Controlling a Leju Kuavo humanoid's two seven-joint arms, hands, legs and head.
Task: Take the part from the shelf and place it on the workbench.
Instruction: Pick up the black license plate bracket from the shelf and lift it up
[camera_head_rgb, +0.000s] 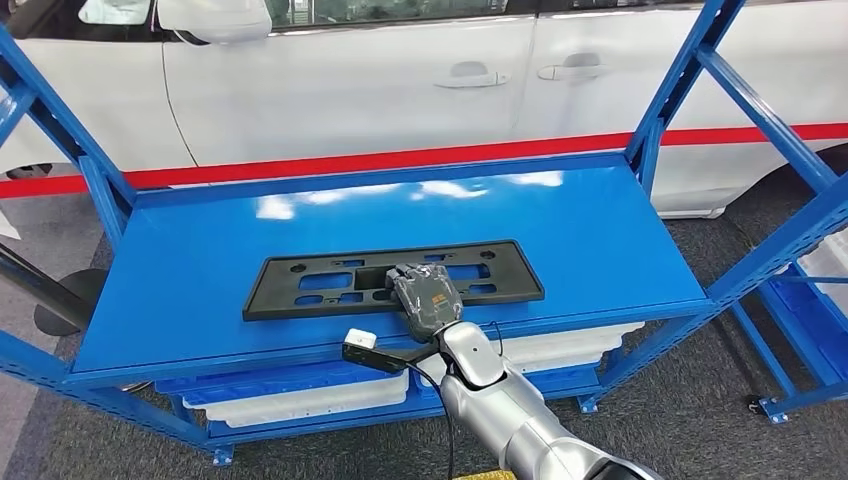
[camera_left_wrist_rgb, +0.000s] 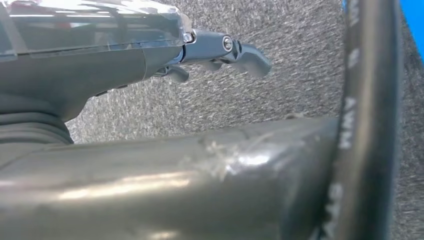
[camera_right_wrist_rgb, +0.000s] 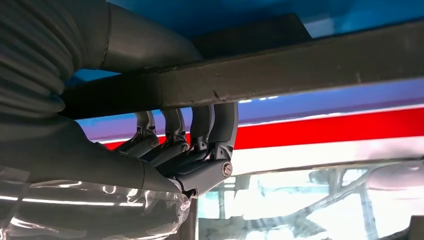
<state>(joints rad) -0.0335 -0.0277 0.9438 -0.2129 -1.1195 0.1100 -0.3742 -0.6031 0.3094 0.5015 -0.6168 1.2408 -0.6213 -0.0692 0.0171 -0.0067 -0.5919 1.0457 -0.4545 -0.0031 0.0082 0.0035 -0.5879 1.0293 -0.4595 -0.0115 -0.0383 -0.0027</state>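
Right hand (camera_head_rgb: 428, 297) clamped on flat black slotted part (camera_head_rgb: 300, 286), fingers (camera_right_wrist_rgb: 210, 127) hooked over its edge; blue shelf (camera_head_rgb: 600, 230) beneath

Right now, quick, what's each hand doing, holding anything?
Left hand: holds nothing, fingers out over the floor, so open.
Right hand: grips the black part just above the blue shelf, fingers hooked over its edge.

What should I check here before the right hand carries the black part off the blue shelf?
1. Right hand on the black part: ok, near its middle.
2. Fingers curled over the part's edge: ok in the right wrist view.
3. Thumb on the opposite side: ok.
4. Part held just above the blue shelf: ok.
5. Left hand holding nothing, over grey floor: ok.
6. Workbench free: cannot tell.
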